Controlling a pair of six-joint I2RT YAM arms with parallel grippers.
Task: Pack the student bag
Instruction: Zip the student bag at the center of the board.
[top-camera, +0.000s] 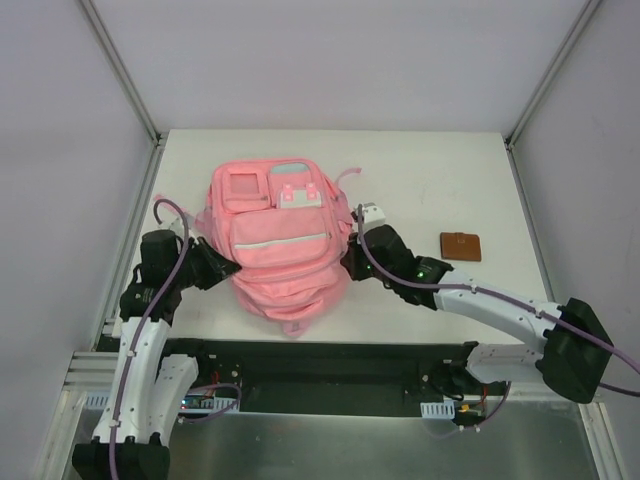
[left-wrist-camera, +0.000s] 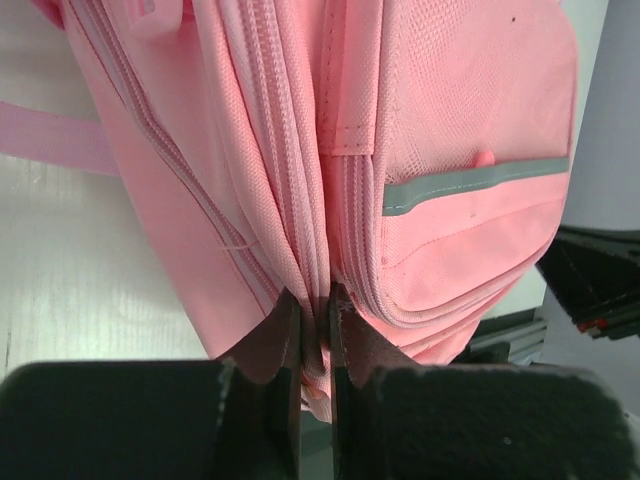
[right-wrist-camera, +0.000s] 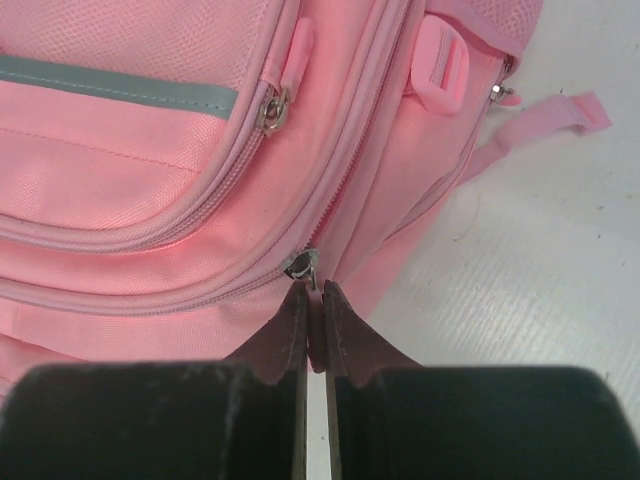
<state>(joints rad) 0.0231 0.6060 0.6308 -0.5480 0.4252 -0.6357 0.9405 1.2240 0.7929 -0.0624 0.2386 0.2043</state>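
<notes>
The pink student bag (top-camera: 280, 250) lies front-up in the middle of the white table, its grey zip strip (top-camera: 285, 241) facing the camera. My left gripper (top-camera: 232, 268) sits at the bag's left side. In the left wrist view it (left-wrist-camera: 315, 300) is shut on a fold of the bag (left-wrist-camera: 450, 150) between two zip seams. My right gripper (top-camera: 348, 262) is at the bag's right side. In the right wrist view it (right-wrist-camera: 314, 295) is shut on the pink pull tab hanging from a metal zip slider (right-wrist-camera: 302, 265) on the bag (right-wrist-camera: 150, 180).
A small brown wallet (top-camera: 460, 246) lies on the table right of the bag, beyond my right arm. A loose pink strap (right-wrist-camera: 545, 118) trails onto the table surface. Metal frame posts stand at the table's back corners.
</notes>
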